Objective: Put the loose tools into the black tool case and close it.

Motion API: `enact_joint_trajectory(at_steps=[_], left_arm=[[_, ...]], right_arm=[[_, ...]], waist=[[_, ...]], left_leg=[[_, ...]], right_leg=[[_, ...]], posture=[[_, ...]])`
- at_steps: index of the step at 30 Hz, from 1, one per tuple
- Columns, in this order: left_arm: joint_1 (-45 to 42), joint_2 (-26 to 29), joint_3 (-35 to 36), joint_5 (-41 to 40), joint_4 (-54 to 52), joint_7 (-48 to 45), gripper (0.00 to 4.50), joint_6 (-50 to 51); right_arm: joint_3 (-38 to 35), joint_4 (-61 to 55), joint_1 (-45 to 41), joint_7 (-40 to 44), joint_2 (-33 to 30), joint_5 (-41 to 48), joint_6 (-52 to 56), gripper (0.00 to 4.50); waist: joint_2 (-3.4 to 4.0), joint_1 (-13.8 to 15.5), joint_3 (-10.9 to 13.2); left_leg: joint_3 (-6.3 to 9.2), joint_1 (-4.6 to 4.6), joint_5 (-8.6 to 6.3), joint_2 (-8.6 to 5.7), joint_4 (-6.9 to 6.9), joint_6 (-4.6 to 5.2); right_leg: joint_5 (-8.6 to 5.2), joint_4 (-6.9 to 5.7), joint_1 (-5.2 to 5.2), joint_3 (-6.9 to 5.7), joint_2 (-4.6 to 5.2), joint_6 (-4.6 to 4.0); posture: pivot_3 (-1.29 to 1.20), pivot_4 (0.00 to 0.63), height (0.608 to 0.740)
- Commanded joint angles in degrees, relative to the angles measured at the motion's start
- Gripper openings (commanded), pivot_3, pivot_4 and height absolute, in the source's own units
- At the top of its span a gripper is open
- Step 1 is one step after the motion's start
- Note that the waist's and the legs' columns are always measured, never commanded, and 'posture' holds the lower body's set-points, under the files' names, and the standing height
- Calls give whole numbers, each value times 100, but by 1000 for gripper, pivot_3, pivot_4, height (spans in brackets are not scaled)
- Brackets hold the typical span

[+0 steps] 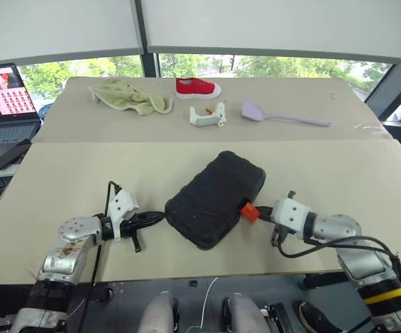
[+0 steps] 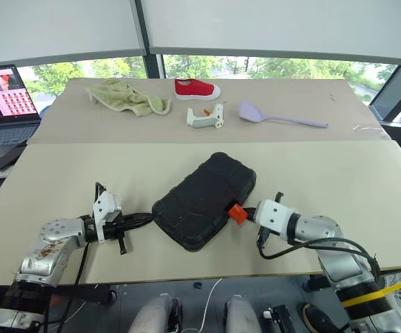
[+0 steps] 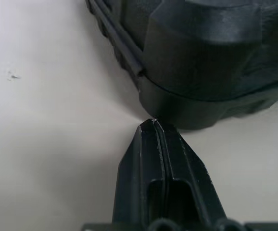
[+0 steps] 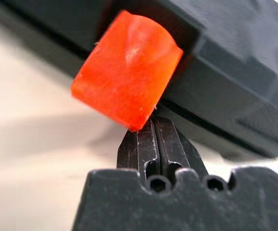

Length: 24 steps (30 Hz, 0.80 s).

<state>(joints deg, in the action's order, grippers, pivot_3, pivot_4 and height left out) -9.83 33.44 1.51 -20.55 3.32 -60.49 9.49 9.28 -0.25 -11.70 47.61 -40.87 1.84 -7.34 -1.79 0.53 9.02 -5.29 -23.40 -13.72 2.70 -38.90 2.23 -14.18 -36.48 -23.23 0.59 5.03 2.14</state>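
The black tool case (image 1: 216, 198) lies closed and slanted on the near part of the table, its lid down and its orange latch (image 1: 250, 211) sticking out on the right side. My left gripper (image 1: 160, 217) is shut with nothing in it, its tips at the case's left edge (image 3: 187, 106). On the other side my right gripper (image 1: 261, 212) is shut too, its tips touching the underside of the orange latch (image 4: 127, 86). The loose tools are out of view.
At the far side of the table (image 1: 82, 173) lie a green cloth (image 1: 131, 96), a red shoe (image 1: 197, 87), a small white holder (image 1: 208, 115) and a lilac spatula (image 1: 284, 115). A laptop (image 1: 3, 104) stands off the table's left edge.
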Motion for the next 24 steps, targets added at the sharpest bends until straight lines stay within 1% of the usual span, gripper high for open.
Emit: enact_joint_trajectory(at_steps=[1, 3, 4, 5, 7, 10, 12, 15, 17, 20, 22, 24], left_arm=[[-214, 138, 528, -418, -323, 192, 52, 303], [-414, 225, 664, -719, -404, 65, 52, 570], [-671, 311, 654, -982, -543, -128, 52, 850], [-932, 356, 550, -1169, -681, -296, 52, 1098], [-1532, 244, -4, -1195, -857, -522, 52, 1467], [-2095, -77, -721, -867, -697, -682, 52, 1558], [-2402, -374, -1150, -574, -380, -652, 52, 1530], [-2722, -750, -1810, 90, 246, -601, 52, 1216], [-2853, -926, -2102, 496, 649, -433, 52, 1138], [-2940, -1031, -2411, 1003, 1060, -203, 52, 1094], [-2923, -1102, -2480, 1101, 1138, -142, 52, 1155], [-2856, -1167, -2518, 1112, 1084, -122, 52, 1287]], right_arm=[[-254, -10, 4, 149, -96, 167, -82, 0], [-332, -11, 65, 221, -166, 210, -125, 0], [-407, -58, 188, 321, -248, 304, -62, 0], [-489, -103, 319, 381, -317, 369, -28, 0], [-661, -234, 627, 478, -397, 579, 58, 0], [-828, -396, 898, 454, -379, 702, 101, 0], [-954, -569, 1047, 368, -328, 800, 234, 0], [-1139, -939, 1308, 391, -330, 1049, 444, 0], [-1275, -1215, 1467, 438, -339, 1299, 646, 0], [-1383, -1514, 1609, 453, -368, 1448, 854, 0], [-1365, -1644, 1591, 405, -332, 1448, 967, 0], [-1279, -1787, 1486, 311, -243, 1423, 1105, 0]], waist=[[0, 3, 0], [0, 3, 0], [0, 22, 0], [-2, 23, 1], [-2, 82, 1], [3, 73, -3], [6, 20, -5], [5, -26, -4], [5, -66, -3], [13, -27, -8], [14, 11, -10], [14, 20, -10]], left_leg=[[0, 4, 0, -2, 0, 0], [-1, 6, 1, -3, -1, -1], [-1, 7, 1, -5, -1, -1], [2, 3, 1, -7, -4, -1], [5, 0, 1, -9, -7, -1], [0, 3, 2, -35, -13, 4], [4, 9, 0, -59, -10, 8], [14, 4, 0, -61, -7, 7], [19, 5, 1, -58, -4, 8], [30, 11, 1, -61, -4, 7], [31, 23, 2, -70, -7, 9], [38, 53, 4, -71, -8, 12]], right_leg=[[0, -8, -1, 3, 2, 0], [-1, -14, -1, 4, 2, -1], [-1, -15, 0, 5, 4, -1], [-2, -17, 0, -1, 6, 1], [-3, -16, 3, -5, 8, 2], [-6, -11, 16, 8, 14, 14], [-8, -14, 17, 24, 22, 23], [-9, -18, 9, 27, 15, 25], [-11, -19, 7, 27, 9, 26], [-12, -17, 17, 24, 10, 25], [-12, -17, 34, 26, 18, 27], [-12, -5, 75, 20, 20, 28]], posture=[[0, 150, 740], [0, 150, 740], [0, 150, 740], [0, 150, 740], [0, 150, 740], [0, 150, 740], [0, 150, 740], [0, 150, 740], [0, 150, 740], [0, 150, 740], [0, 150, 740], [0, 150, 740]])
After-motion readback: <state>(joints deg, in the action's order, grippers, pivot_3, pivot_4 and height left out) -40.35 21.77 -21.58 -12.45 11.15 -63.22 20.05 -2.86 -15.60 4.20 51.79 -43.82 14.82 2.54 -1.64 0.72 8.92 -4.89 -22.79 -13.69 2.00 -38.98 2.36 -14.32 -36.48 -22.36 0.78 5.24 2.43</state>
